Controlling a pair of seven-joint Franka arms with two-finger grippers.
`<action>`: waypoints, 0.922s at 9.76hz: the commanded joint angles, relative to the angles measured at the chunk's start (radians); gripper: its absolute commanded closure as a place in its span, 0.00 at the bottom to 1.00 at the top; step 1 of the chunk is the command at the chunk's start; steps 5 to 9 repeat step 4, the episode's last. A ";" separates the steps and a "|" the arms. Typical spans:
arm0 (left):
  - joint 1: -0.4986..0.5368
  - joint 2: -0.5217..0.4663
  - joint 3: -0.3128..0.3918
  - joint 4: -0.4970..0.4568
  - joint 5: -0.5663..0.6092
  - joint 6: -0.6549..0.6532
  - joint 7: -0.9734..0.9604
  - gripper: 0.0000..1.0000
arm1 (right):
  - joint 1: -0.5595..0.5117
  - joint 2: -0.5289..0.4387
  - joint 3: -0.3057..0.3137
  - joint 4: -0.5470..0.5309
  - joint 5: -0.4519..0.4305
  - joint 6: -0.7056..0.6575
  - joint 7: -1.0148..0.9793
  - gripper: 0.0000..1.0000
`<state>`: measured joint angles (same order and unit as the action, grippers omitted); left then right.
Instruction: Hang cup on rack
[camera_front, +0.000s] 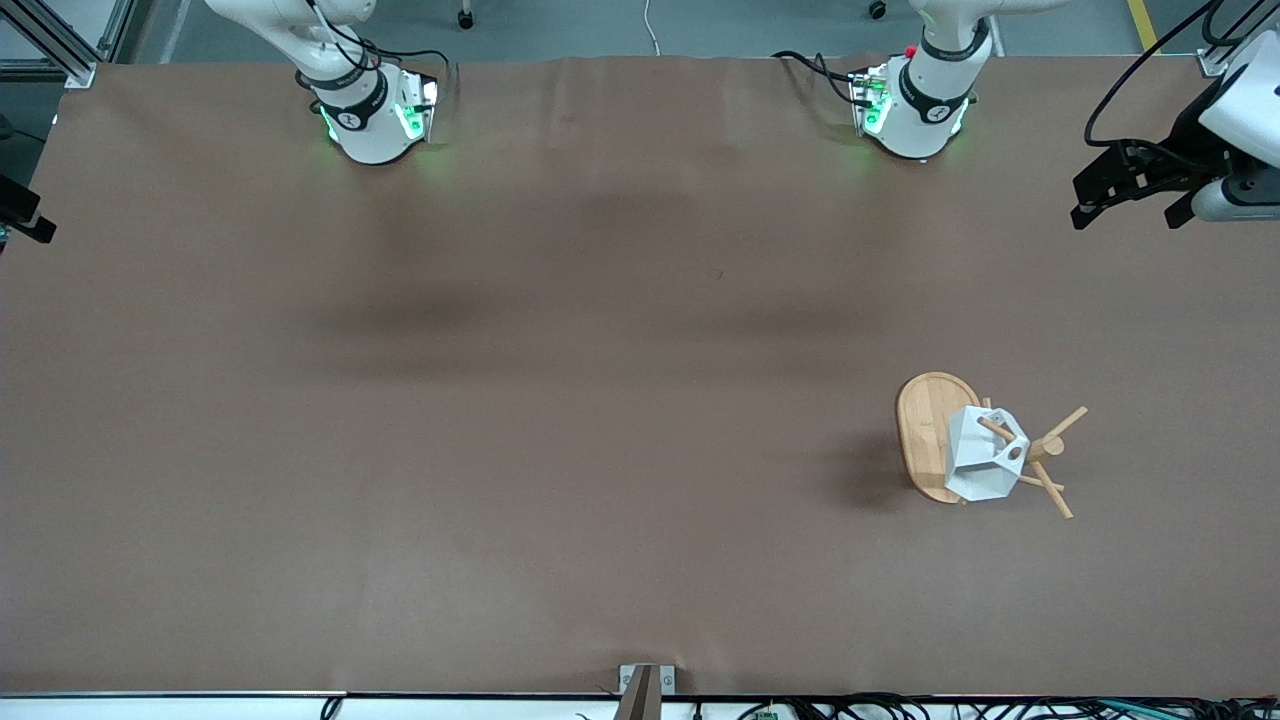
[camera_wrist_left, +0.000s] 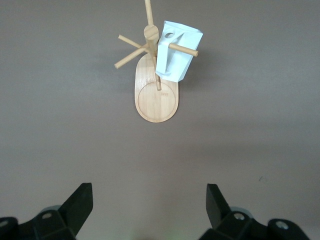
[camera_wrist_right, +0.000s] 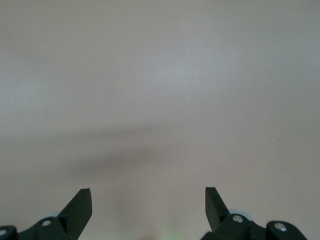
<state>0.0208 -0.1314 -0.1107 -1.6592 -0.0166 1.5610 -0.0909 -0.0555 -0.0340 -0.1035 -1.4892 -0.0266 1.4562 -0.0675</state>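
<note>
The bamboo rack (camera_front: 925, 425) stands upright toward the left arm's end of the table, in the half nearer the front camera. The white faceted cup (camera_front: 978, 458) hangs on one of its pegs above the oval base, and the peg's tip pokes out past it. The left wrist view shows the rack (camera_wrist_left: 156, 100) and the cup (camera_wrist_left: 175, 57) the same way, well away from the fingers. My left gripper (camera_front: 1130, 205) (camera_wrist_left: 149, 200) is open and empty, high over the table top toward the left arm's end. My right gripper (camera_wrist_right: 148, 200) is open and empty over bare table.
Brown paper (camera_front: 560, 420) covers the whole table. The two arm bases (camera_front: 375, 110) (camera_front: 915, 105) stand along the edge farthest from the front camera. A small metal bracket (camera_front: 645, 685) sits at the nearest edge.
</note>
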 joint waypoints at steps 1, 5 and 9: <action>-0.008 -0.002 0.008 -0.042 -0.002 0.013 -0.004 0.00 | -0.012 -0.024 0.008 -0.028 -0.012 0.003 0.005 0.00; -0.008 -0.001 0.009 -0.040 0.003 0.008 -0.006 0.00 | -0.012 -0.024 0.008 -0.028 -0.012 0.001 0.005 0.00; -0.008 -0.001 0.009 -0.040 0.003 0.008 -0.006 0.00 | -0.012 -0.024 0.008 -0.028 -0.012 0.001 0.005 0.00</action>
